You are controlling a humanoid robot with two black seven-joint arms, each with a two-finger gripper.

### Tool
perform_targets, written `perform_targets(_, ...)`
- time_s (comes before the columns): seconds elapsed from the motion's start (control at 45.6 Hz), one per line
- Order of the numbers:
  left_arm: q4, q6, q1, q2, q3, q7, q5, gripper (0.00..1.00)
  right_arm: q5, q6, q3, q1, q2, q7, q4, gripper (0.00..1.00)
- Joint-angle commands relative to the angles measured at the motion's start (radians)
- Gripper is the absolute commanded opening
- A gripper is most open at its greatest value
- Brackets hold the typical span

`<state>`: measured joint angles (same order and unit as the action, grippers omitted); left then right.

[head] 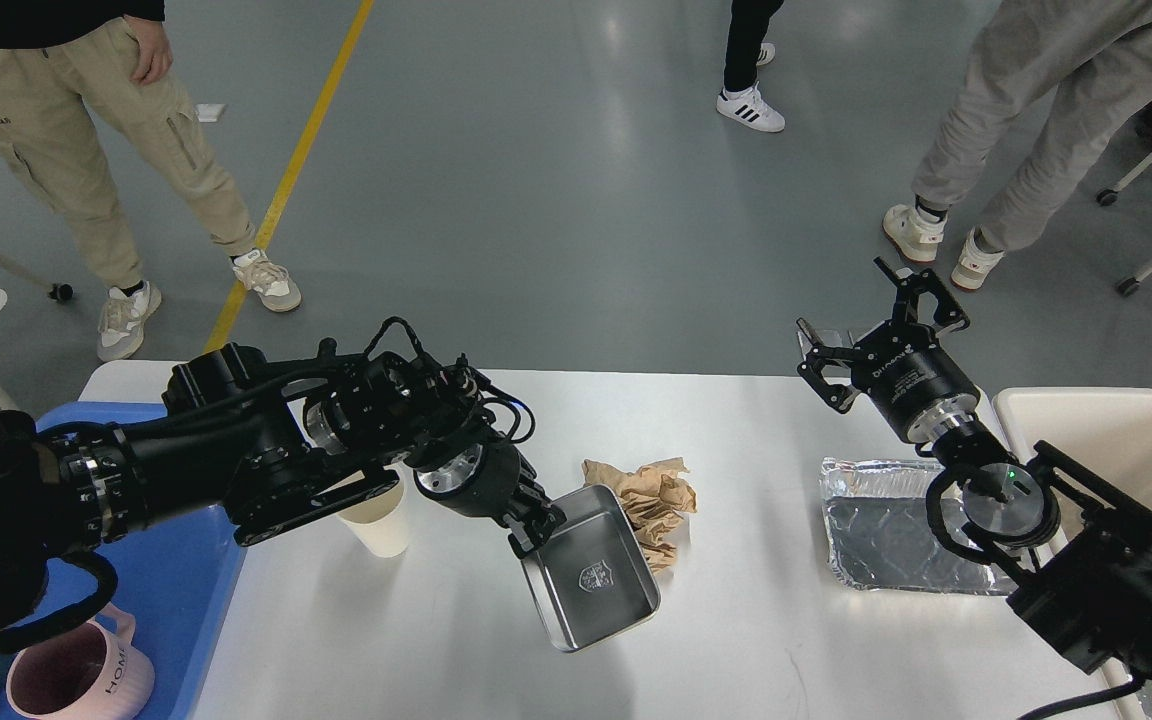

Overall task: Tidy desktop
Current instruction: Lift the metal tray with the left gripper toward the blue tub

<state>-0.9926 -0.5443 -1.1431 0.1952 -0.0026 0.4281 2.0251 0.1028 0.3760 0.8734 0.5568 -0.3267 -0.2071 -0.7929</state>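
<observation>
Blue plastic tray [181, 610]: pink mug [76, 680] lettered "HOME". Left fingers [533, 527] clamp rectangular steel tin [591, 580], crest-marked; right fingers [871, 320] spread wide.

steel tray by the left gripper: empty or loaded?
Empty: the steel tray shows only bare metal and an embossed crest; the crumpled brown paper lies outside its rim.

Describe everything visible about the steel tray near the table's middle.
The steel tray is a shallow rectangular pan of shiny metal with rounded corners and a small crest emblem inside. It holds nothing else. The left end effector is clamped on its far-left rim. Its far edge overlaps the crumpled brown paper, above the white desktop.
</observation>
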Motion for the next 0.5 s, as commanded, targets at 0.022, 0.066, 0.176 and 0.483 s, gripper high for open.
perform_targets(0.022,-0.067,-0.052,-0.027,0.053,-0.105,-0.003,-0.031,0.0,0.0,0.0,-0.001,0.0,0.0,0.002,0.006,1.0)
perform_targets(0.066,-0.09,-0.071,-0.038,0.072,-0.14,-0.005,-0.04,0.0,0.0,0.0,-0.001,0.0,0.0,0.002,0.006,1.0)
perform_targets(0.176,-0.141,-0.118,-0.046,0.139,-0.241,-0.005,-0.078,0.0,0.0,-0.002,-0.001,0.002,0.0,0.002,0.004,1.0)
perform_targets(0.483,-0.291,-0.134,0.025,0.47,-0.425,-0.012,-0.166,0.01,0.0,-0.002,0.001,0.002,-0.015,0.002,0.004,1.0)
